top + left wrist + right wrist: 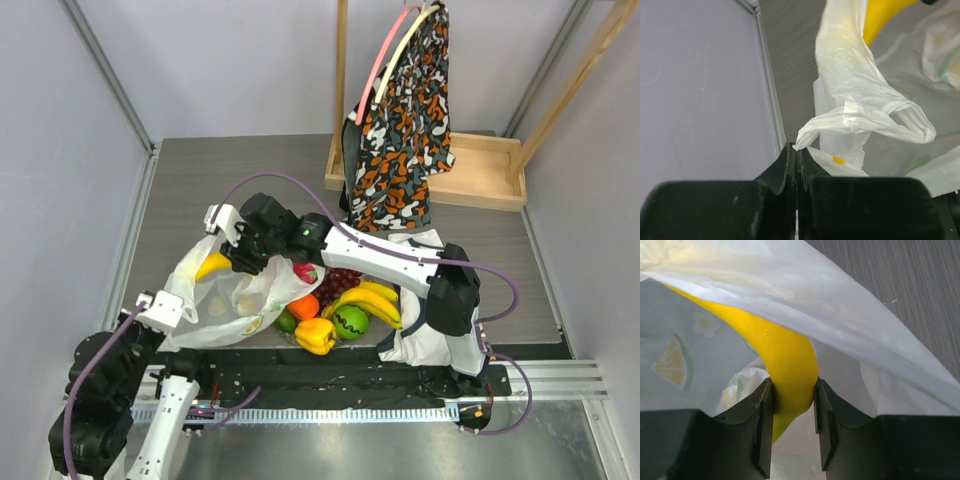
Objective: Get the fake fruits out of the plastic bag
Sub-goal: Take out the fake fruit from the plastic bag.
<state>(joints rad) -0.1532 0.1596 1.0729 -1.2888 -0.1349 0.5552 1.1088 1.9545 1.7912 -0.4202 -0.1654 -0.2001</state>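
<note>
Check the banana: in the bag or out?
Partly in. The right gripper clamps the banana, but the bag drapes over it and lies behind it.

The plastic bag is translucent white, printed with yellow lemon slices, green leaves and a small white daisy. The banana in it is glossy yellow. Near the tabletop's front edge lie a yellow banana bunch, dark purple grapes, a red fruit, an orange fruit, a yellow-orange pepper and a green ball with dark streaks. The tabletop is grey wood-grain. The cloth bag at the back edge shows orange, black and white blotches.
</note>
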